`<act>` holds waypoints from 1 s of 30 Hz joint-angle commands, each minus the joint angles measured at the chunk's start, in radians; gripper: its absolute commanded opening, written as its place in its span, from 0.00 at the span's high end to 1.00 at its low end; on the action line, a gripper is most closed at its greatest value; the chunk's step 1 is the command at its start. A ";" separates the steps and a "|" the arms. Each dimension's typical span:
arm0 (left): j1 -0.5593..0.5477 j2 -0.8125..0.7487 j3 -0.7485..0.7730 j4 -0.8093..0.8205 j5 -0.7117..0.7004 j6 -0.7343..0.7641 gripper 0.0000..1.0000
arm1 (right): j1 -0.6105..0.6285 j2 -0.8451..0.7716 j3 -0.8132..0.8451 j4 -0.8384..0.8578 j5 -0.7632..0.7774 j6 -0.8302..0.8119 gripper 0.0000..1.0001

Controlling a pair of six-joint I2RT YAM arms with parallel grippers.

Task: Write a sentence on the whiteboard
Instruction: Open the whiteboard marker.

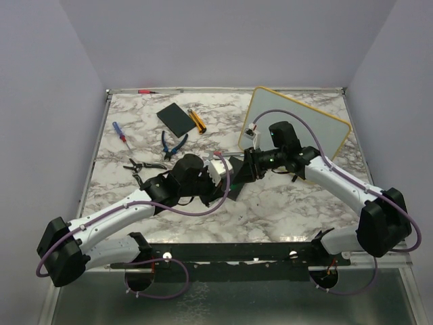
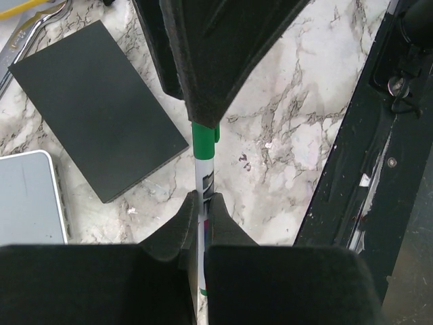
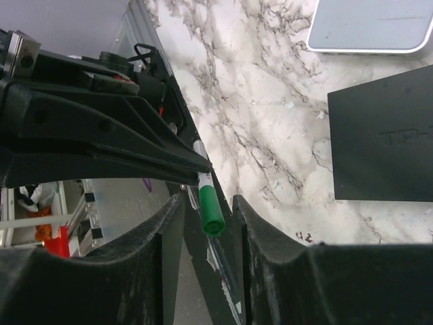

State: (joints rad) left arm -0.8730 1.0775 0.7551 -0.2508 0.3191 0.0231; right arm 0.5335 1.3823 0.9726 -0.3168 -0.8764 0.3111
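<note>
Whiteboard [image 1: 321, 122]: lies flat on the marble table [image 1: 284, 203], skewed, with the right arm's wrist crossing above its near-left corner. What shows of its surface in the overhead view is plain white inside the yellow rim.

Left gripper [image 2: 203, 210]: stands to the near left of the whiteboard, well apart from it. Its jaws are closed tight on the white barrel of a marker [image 2: 203, 169], which is pinched between the two pads and runs straight out past them.

Right gripper [image 3: 207, 200]: meets the left one tip to tip, also to the near left of the whiteboard. Its jaws are partly open and straddle the marker's green cap [image 3: 212, 215]. A sliver of gap shows on each side of the cap in the right wrist view, so there is no firm contact. (In the left wrist view the fingers overlap the cap and the gap cannot be judged.)

Other items: a black slab [image 2: 95, 108] lies flat on the marble under the two grippers, and a pale rounded pad [image 2: 27, 196] lies just beside it. Left of the whiteboard, well apart from it, lie a second black slab [image 1: 176, 118], blue-handled pliers [image 1: 172, 143] and, further left, a screwdriver [image 1: 120, 132].
</note>
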 commanded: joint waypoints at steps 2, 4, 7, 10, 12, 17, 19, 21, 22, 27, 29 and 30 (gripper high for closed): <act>-0.007 0.012 -0.010 0.033 0.032 0.008 1.00 | 0.025 0.008 -0.017 -0.024 -0.052 -0.020 0.64; -0.008 0.017 -0.010 0.033 0.034 0.008 1.00 | 0.034 0.008 -0.020 -0.023 -0.049 -0.018 0.64; -0.009 0.021 -0.010 0.035 0.036 0.007 1.00 | 0.045 0.012 -0.020 -0.023 -0.043 -0.018 0.66; -0.010 0.022 -0.012 0.036 0.038 0.005 1.00 | 0.053 0.015 -0.021 -0.027 -0.046 -0.024 0.68; -0.011 0.022 -0.014 0.036 0.039 0.006 1.00 | 0.056 0.016 -0.020 -0.035 -0.042 -0.030 0.68; -0.011 0.022 -0.014 0.038 0.038 0.004 1.00 | 0.058 0.020 -0.015 -0.057 -0.026 -0.049 0.73; -0.012 0.024 -0.016 0.039 0.035 0.005 1.00 | 0.059 0.018 -0.015 -0.062 -0.019 -0.056 0.78; -0.012 0.027 -0.014 0.039 0.032 0.002 1.00 | 0.059 0.016 -0.017 -0.061 -0.005 -0.057 0.88; -0.012 0.027 -0.013 0.039 0.029 -0.002 1.00 | 0.057 0.011 -0.019 -0.055 0.005 -0.051 0.94; -0.001 -0.004 0.005 0.055 -0.044 -0.059 0.54 | 0.056 -0.093 -0.063 0.056 0.122 0.028 0.99; 0.038 -0.033 0.006 0.093 -0.040 -0.107 0.31 | 0.047 -0.164 -0.088 0.129 0.177 0.073 0.99; 0.067 -0.048 0.005 0.123 -0.011 -0.141 0.25 | 0.032 -0.198 -0.104 0.176 0.189 0.091 1.00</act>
State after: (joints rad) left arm -0.8673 1.0874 0.7525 -0.2226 0.3126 -0.0185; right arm 0.5835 1.3090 0.9054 -0.2993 -0.7937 0.3191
